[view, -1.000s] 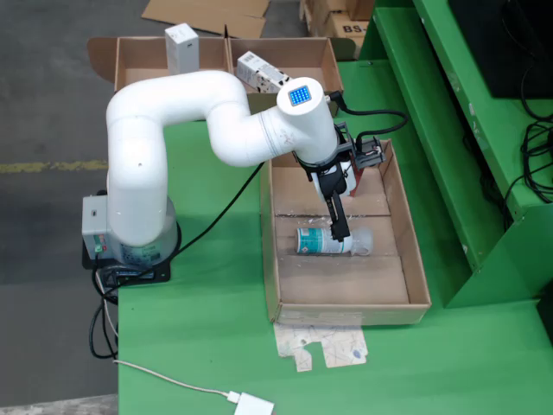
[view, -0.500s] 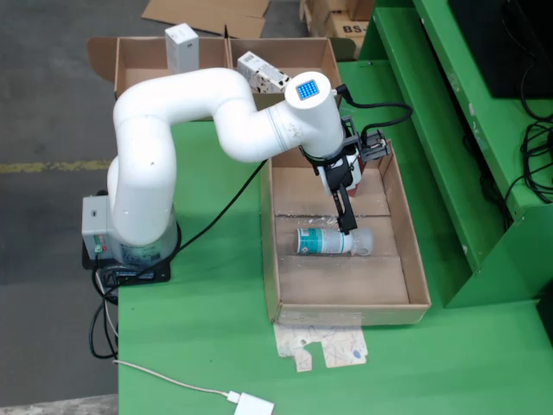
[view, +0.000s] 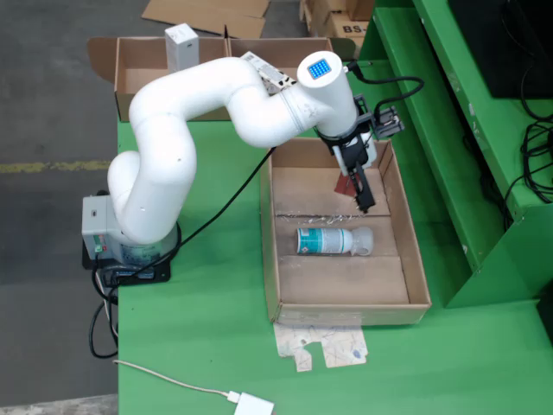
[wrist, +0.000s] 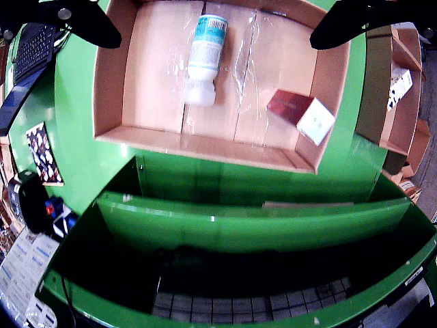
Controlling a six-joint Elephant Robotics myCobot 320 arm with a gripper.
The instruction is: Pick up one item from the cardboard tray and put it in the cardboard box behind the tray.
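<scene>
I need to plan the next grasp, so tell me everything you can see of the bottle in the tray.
The bottle lies on its side across the middle of the cardboard tray, untouched. It is pale plastic with a teal and white label around its body and a whitish cap end, which points right in the fixed view and toward the tray's near wall in the claw camera. It rests on the tray floor, clear of the walls and apart from the red and white box. The claw is open to one side of it.
</scene>
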